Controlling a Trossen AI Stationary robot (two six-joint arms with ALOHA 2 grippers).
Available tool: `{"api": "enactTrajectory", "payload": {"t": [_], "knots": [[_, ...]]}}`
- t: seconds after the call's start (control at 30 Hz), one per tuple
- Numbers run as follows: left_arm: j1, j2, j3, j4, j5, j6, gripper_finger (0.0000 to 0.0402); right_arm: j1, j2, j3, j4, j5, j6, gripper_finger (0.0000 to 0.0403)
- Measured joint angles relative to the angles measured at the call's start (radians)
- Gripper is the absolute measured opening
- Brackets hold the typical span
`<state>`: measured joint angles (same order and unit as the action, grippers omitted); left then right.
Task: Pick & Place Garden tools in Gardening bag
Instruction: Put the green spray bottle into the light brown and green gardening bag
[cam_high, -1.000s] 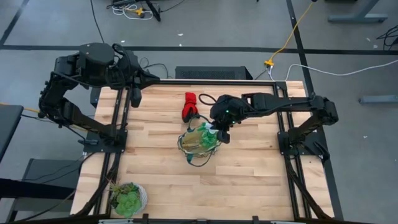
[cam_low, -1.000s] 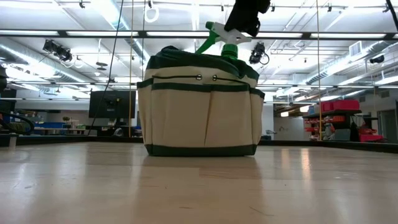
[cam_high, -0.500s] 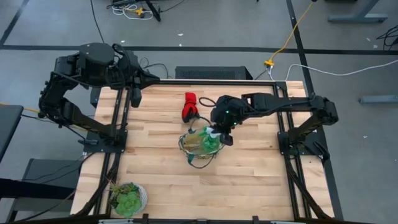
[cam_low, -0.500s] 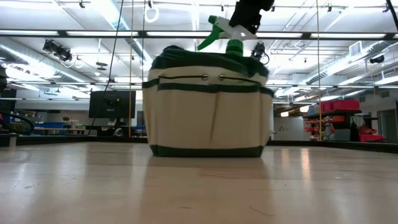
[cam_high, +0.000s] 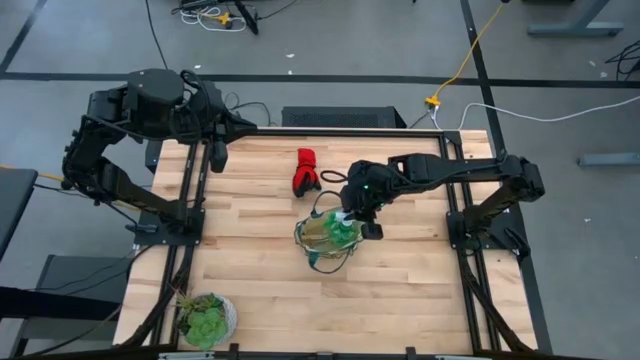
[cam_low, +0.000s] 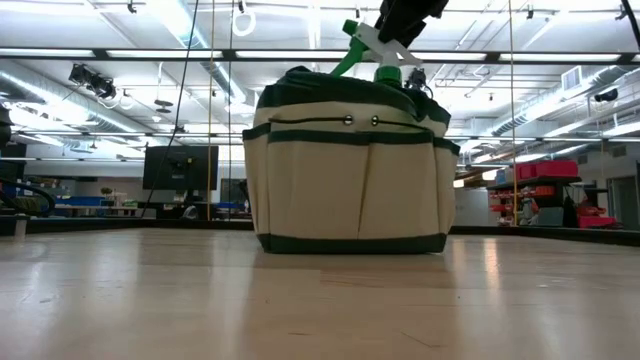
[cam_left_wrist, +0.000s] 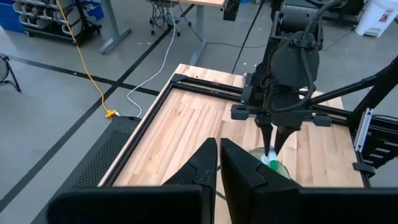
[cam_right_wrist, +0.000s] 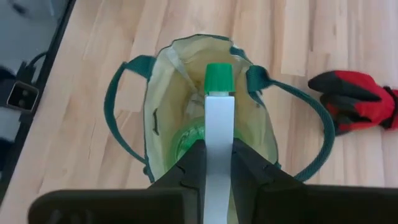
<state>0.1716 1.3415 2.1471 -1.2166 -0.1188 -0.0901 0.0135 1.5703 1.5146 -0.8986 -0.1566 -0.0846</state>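
The gardening bag (cam_high: 325, 238) stands mid-table on its flat base, tan with a dark green rim (cam_low: 340, 85) and looped handles. A green spray bottle sticks out of its mouth, and only the bottle's white head with a green nozzle tip (cam_low: 352, 28) shows above the rim. My right gripper (cam_high: 358, 216) hangs over the bag, shut on that head. The red-and-black glove bundle (cam_high: 306, 172) lies on the table just beyond the bag. My left gripper (cam_high: 217, 156) waits shut above the table's far left corner. My right gripper pinches the spray bottle's white sprayer head (cam_right_wrist: 219, 134) between its two fingers (cam_right_wrist: 194, 163), one on each flat side. The fingers come from above, slanting down, and lie along the head. The bottle's green body (cam_right_wrist: 189, 138) sits down inside the bag, with the nozzle tilted upward.
A green plant in a white pot (cam_high: 205, 318) stands at the near left corner. Black frame rails (cam_high: 460, 215) run along the table's left and right sides. Bare wood lies near and to the left of the bag.
My right gripper has rolled at the wrist with the spray bottle in its hold, so the nozzle now tilts up more steeply. The bag has slid a little along the table toward its right edge, staying upright.
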Motion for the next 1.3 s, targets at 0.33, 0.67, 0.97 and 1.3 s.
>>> {"api": "enactTrajectory", "payload": {"t": [0.33,0.67,0.97,1.3], "knots": [[0.000,0.000,0.000,0.000,0.000,-0.003,0.0025,-0.001,0.000,0.000,0.004,0.009,0.212,0.0048],[0.000,0.000,0.000,0.000,0.000,-0.002,0.0025,0.003,0.000,0.000,0.002,0.008,0.507,0.0048],[0.000,0.000,0.000,0.000,0.000,0.000,0.0025,0.003,0.000,0.000,0.003,0.007,0.449,0.0048],[0.000,0.000,0.000,0.000,0.001,-0.002,0.0025,0.003,-0.001,0.000,-0.016,-0.066,-0.104,0.0048]]}}
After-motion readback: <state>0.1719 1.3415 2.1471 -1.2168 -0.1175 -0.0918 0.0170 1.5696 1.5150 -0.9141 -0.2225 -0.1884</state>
